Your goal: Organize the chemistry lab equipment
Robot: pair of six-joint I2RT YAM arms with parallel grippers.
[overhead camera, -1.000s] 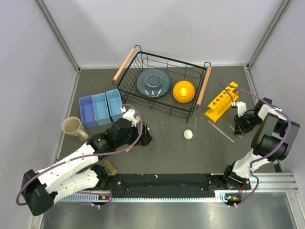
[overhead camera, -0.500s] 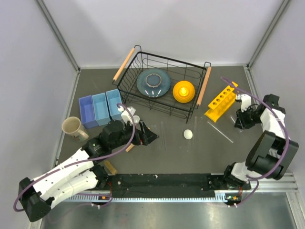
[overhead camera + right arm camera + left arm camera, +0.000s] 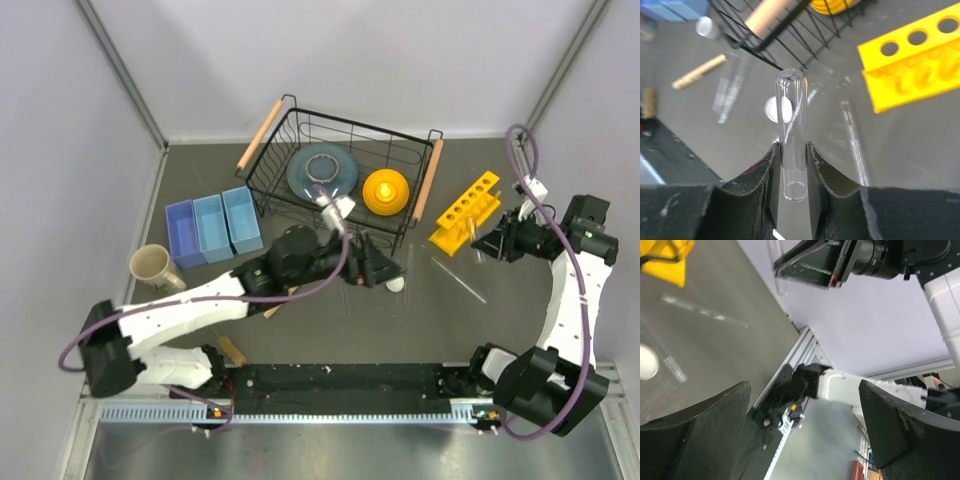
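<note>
The yellow rack (image 3: pixel 465 212) with its row of round holes lies at the right; it also shows in the right wrist view (image 3: pixel 915 55). My right gripper (image 3: pixel 487 243) hangs just right of it, shut on a clear tube (image 3: pixel 792 135) that sticks out past the fingers (image 3: pixel 792 150). A thin clear tube (image 3: pixel 462 280) lies on the table below the rack. A small white round piece (image 3: pixel 397 283) rests mid-table, right beside my left gripper (image 3: pixel 385 270), whose jaws stand wide open and empty (image 3: pixel 804 390). A short wooden stick (image 3: pixel 699 71) lies further left.
The black wire basket (image 3: pixel 300 125) with wooden handles stands at the back, holding a grey-blue plate (image 3: pixel 322 172) and an orange bowl (image 3: pixel 386 190). Blue bins (image 3: pixel 213 228) and a mug (image 3: pixel 150 266) sit at the left. Grey walls close in both sides.
My left arm has swung right, from beside the blue bins to the white piece. My right gripper has risen and shifted toward the rack with the tube in it.
</note>
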